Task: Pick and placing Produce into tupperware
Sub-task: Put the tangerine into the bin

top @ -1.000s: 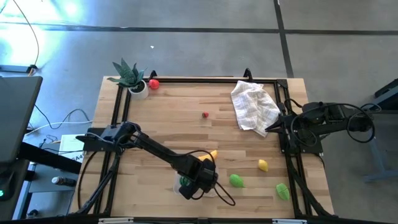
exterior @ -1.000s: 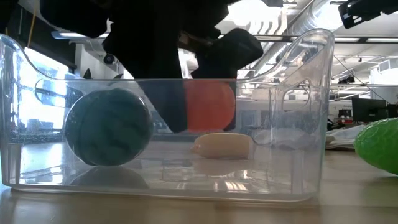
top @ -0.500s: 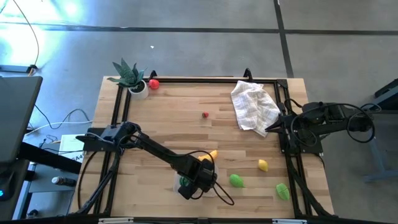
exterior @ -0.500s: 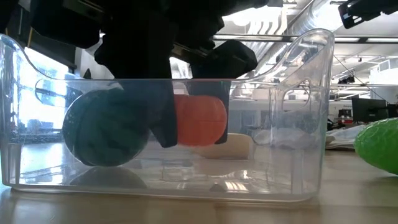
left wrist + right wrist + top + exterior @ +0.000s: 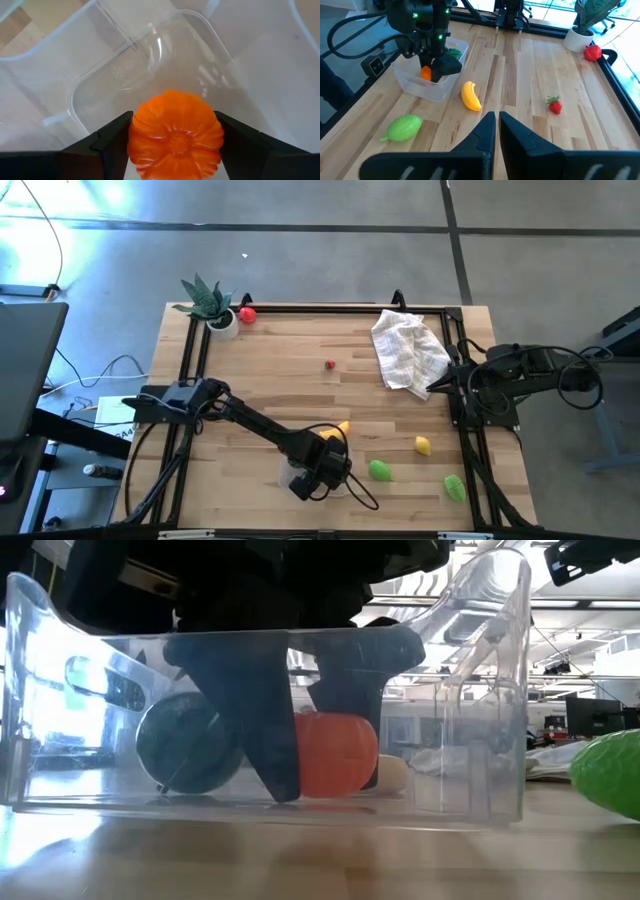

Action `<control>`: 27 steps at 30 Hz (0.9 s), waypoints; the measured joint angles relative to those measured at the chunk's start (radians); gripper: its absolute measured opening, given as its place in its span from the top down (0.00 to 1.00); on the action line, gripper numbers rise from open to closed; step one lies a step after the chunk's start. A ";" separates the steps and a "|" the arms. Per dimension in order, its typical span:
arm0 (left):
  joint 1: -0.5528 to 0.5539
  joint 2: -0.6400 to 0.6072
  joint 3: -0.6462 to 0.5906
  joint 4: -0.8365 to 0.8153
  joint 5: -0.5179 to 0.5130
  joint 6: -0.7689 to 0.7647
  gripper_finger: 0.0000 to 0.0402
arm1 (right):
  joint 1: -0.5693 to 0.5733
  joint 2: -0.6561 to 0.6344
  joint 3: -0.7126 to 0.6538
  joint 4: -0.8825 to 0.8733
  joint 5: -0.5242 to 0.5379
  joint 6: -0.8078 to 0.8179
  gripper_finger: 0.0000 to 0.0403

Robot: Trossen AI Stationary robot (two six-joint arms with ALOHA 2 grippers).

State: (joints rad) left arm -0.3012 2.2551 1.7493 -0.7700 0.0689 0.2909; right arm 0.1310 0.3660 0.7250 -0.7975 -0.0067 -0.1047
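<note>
Orange and ribbed like a small pumpkin, the toy (image 5: 175, 135) sits clamped between the jaws of our left gripper (image 5: 305, 755), which reaches down inside the clear tupperware (image 5: 480, 720) at the near edge of the table (image 5: 280, 370), a little left of centre. In the low view the pumpkin hangs close to the container's floor, with a dark green round piece (image 5: 185, 740) just to its left, also inside. A pale piece (image 5: 395, 772) shows low behind them; we cannot tell what it is.

In the high view the left arm stretches from the table's left side across to the container (image 5: 290, 472), hiding most of it.

The rest of the produce lies loose on the wood. A banana (image 5: 342, 427) lies just beyond the tupperware, a bright green fruit (image 5: 380, 470) just to its right, a lemon (image 5: 423, 445) farther right, and another green piece (image 5: 455, 486) near the right front corner. A small strawberry (image 5: 330, 364) lies mid-table, well apart from the others, and a red fruit (image 5: 247, 315) sits at the far left beside the potted plant (image 5: 208, 302).

Our right gripper (image 5: 497, 127) waits at the table's right edge, by the white checked cloth (image 5: 408, 350), its jaws drawn together on nothing.
</note>
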 joint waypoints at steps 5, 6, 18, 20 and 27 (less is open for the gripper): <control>-0.001 0.000 0.000 -0.003 -0.006 0.000 0.39 | 0.000 0.000 0.000 0.000 0.000 0.000 0.96; -0.001 0.000 0.000 -0.005 -0.007 -0.002 0.39 | 0.000 0.000 0.000 0.000 0.000 0.000 0.96; -0.001 0.000 0.000 -0.016 -0.016 -0.055 0.39 | 0.000 0.000 0.000 0.000 0.000 0.000 0.96; -0.001 0.000 0.000 -0.016 -0.016 -0.062 0.39 | 0.000 0.000 0.000 0.000 0.000 0.000 0.96; -0.001 0.001 0.000 -0.017 -0.017 -0.064 0.35 | 0.000 0.000 0.000 0.000 0.000 0.000 0.96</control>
State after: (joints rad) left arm -0.3023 2.2559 1.7496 -0.7871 0.0521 0.2264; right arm 0.1312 0.3660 0.7250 -0.7975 -0.0070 -0.1047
